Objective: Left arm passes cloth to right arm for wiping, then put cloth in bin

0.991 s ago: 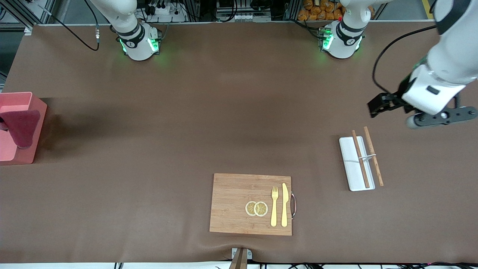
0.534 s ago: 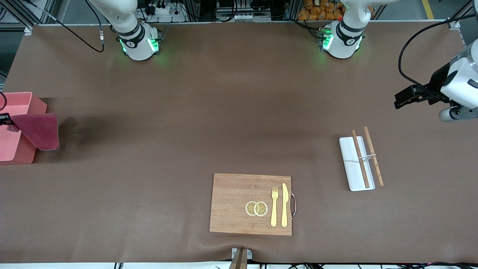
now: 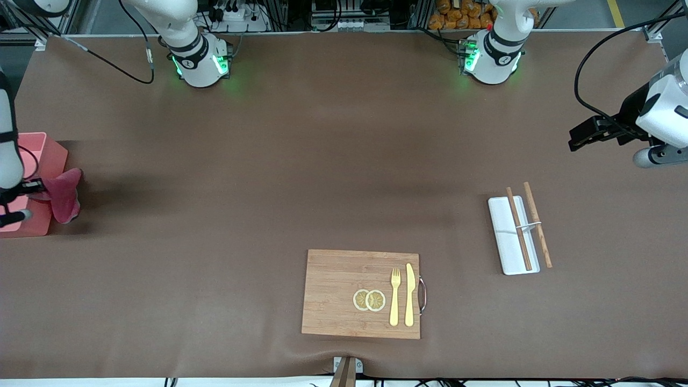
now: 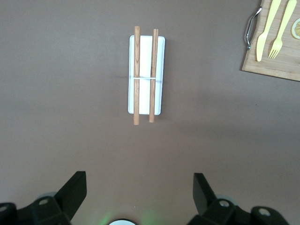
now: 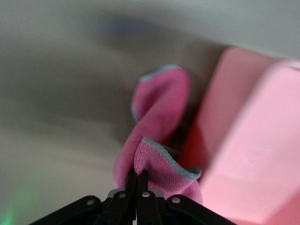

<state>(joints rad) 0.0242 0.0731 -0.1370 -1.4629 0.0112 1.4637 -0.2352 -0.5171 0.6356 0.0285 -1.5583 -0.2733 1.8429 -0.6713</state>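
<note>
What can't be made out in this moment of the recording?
- Bin: front view's edge cuts it off and the right arm covers part; its inside is unseen. Right wrist view shows only part of it, blurred, beside the cloth.
- Right gripper: at the front view's edge; grip on the cloth shows only in the wrist view.
- Left gripper: front view's edge crops its arm.

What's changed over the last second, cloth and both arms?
The right tool, shut on the cloth throughout, swung it from above the bin outward; it now hangs crumpled against the bin's outside wall, not inside. The left tool, open and empty, drew back from near the white tray toward its own end of the table. Tray, chopsticks, cutting board and cutlery stayed put.
</note>
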